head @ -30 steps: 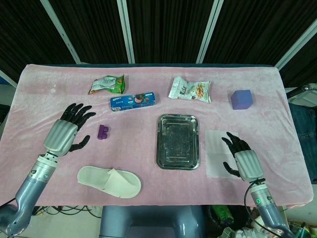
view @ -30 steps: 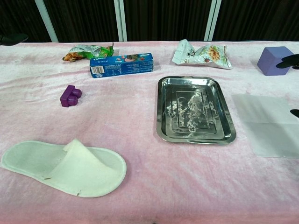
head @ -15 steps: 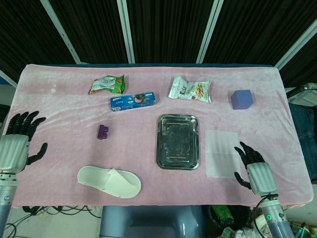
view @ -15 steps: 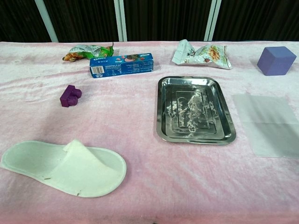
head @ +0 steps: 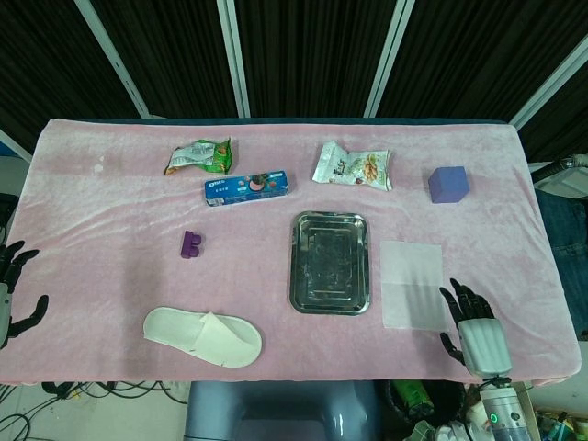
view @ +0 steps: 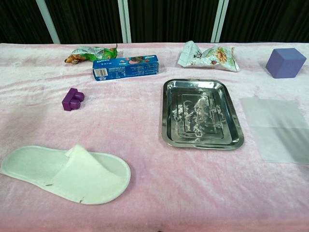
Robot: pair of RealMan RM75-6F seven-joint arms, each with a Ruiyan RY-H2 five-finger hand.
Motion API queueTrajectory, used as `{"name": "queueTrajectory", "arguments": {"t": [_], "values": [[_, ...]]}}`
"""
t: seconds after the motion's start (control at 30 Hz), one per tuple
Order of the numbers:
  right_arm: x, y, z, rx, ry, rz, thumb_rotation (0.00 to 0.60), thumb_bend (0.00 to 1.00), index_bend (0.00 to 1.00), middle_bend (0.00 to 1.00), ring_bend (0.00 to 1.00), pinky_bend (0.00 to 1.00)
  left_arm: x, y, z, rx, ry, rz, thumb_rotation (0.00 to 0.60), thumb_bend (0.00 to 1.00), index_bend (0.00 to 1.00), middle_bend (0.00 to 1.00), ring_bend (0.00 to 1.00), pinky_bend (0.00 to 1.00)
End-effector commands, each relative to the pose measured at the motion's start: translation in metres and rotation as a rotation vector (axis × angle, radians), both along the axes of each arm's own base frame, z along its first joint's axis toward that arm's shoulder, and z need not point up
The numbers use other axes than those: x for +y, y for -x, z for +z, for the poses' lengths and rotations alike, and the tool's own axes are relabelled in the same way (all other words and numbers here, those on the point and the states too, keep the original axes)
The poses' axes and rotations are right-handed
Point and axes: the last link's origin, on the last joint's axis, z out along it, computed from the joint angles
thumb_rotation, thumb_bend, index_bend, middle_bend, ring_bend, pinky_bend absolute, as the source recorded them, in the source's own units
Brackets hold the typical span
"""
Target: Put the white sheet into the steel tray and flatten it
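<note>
the white sheet [head: 412, 284] lies flat on the pink tablecloth [head: 110, 211], just right of the steel tray [head: 330, 262] and not touching it; the tray holds nothing. the right hand [head: 470, 323] sits at the near right edge of the table, just beside the sheet's near right corner, fingers spread and holding nothing. the left hand [head: 11, 292] shows only partly at the far left edge of the head view, well apart from everything, fingers apart and empty; the chest view shows neither hand.

further out, a purple cube [head: 448, 184] stands beyond the sheet, a snack bag [head: 352, 166] beyond the tray, a blue biscuit box [head: 248, 188] and a green packet [head: 198, 156] to the left, a small purple block [head: 191, 244] and a white slipper [head: 202, 335] nearer.

the sheet looks thin and flush with the soft cloth, so fingers may slide over it or bunch the cloth instead of lifting an edge. dragging it could fold it against the tray's raised rim or nudge the tray.
</note>
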Motion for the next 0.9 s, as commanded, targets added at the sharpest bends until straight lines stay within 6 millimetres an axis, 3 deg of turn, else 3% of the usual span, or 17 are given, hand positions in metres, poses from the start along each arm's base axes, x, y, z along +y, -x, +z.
{"name": "queueTrajectory", "arguments": {"t": [0.03,0.37,0.9], "values": [[-0.001,0.007,-0.009,0.008,0.000,-0.029,0.600,0.21,0.15,0.03,0.10,0.18,0.000,0.004,0.000,0.012,-0.003,-0.008,0.600,0.37,0.18,0.07,0.00,0.00],[-0.007,0.030,-0.024,0.045,0.010,-0.063,0.600,0.17,0.15,0.03,0.10,0.18,-0.001,0.011,-0.005,0.071,-0.003,-0.038,0.600,0.37,0.18,0.07,0.00,0.00],[-0.008,0.040,-0.039,0.049,-0.020,-0.060,0.600,0.17,0.16,0.03,0.10,0.18,0.000,0.009,-0.009,0.093,-0.007,-0.052,0.600,0.37,0.18,0.07,0.00,0.00]]}}
